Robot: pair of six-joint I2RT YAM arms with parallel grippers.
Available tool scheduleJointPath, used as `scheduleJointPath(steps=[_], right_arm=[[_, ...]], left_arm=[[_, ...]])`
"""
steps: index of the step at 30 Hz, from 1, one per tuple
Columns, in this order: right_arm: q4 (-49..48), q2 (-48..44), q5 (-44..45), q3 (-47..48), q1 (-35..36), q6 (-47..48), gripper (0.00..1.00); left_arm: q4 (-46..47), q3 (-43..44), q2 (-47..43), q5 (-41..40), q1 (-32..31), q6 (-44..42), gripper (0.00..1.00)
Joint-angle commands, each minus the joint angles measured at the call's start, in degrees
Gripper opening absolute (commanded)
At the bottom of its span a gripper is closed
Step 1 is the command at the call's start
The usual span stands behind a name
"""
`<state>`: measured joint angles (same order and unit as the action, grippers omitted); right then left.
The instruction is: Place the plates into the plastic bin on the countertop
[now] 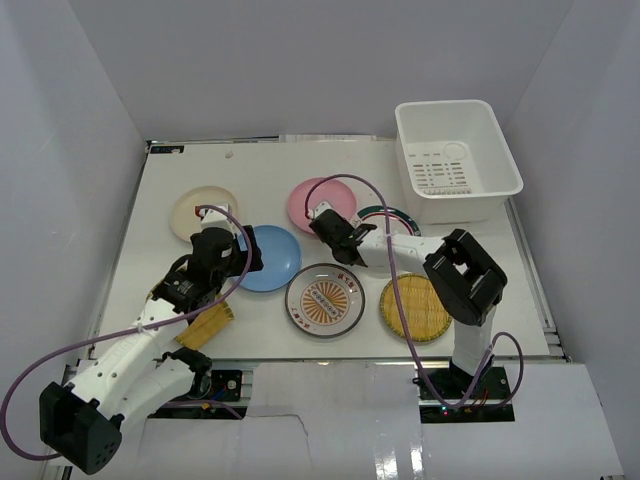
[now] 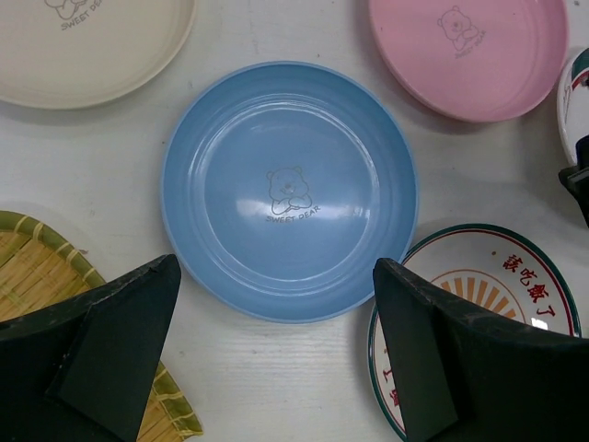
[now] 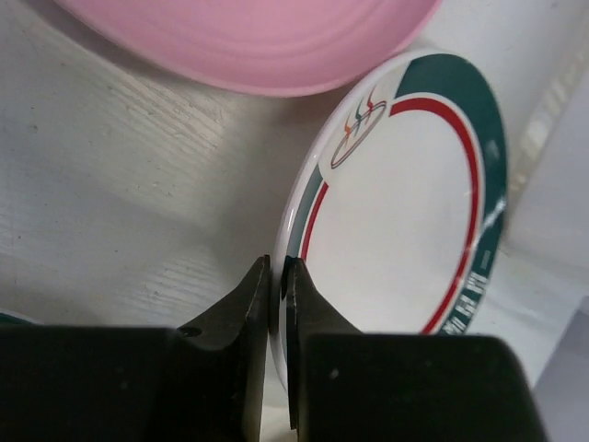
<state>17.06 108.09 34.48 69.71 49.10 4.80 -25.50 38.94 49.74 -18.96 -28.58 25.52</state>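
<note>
While the right gripper (image 3: 279, 267) is clamped tight on the near edge of the striped-rim plate (image 3: 405, 221), the rest of that plate is seen ahead and to the right of the fingers. It's round, so no long axis can be picked. The white lettering on its green band can't be read. The left gripper (image 2: 276, 267) is held wide apart above the blue plate (image 2: 290, 189), where "SWEET BEAR" is printed under a little bear. The plastic bin (image 1: 465, 207) is parked beyond-right of the right gripper on the countertop (image 1: 260, 170).

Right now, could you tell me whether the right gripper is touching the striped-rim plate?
Touching. The right wrist view shows the right gripper pinching the edge of the striped-rim plate.
</note>
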Motion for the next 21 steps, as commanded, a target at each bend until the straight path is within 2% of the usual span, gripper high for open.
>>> scheduleJointPath(steps=[1,9,15,18,21], right_arm=[[1.39,-0.59,4.44,1.48,4.06,0.82,0.08],[14.11,-12.36,13.59,9.11,11.36,-0.84,0.08],[18.8,-20.63,17.72,20.01,13.56,-0.33,0.08],[14.34,-22.66,22.38,23.53,12.34,5.02,0.08],[11.17,-21.35,20.11,28.19,4.8,9.61,0.08]], left_arm=[[0.8,0.17,-2.01,0.94,0.54,-0.38,0.96],[1.77,0.09,-4.29,3.49,0.89,-0.91,0.96],[3.17,-0.53,-6.4,7.09,0.98,-1.26,0.97],[4.31,-0.97,-6.23,11.21,1.07,-1.26,0.97],[4.84,-1.14,-4.92,16.14,1.07,-1.35,0.97]])
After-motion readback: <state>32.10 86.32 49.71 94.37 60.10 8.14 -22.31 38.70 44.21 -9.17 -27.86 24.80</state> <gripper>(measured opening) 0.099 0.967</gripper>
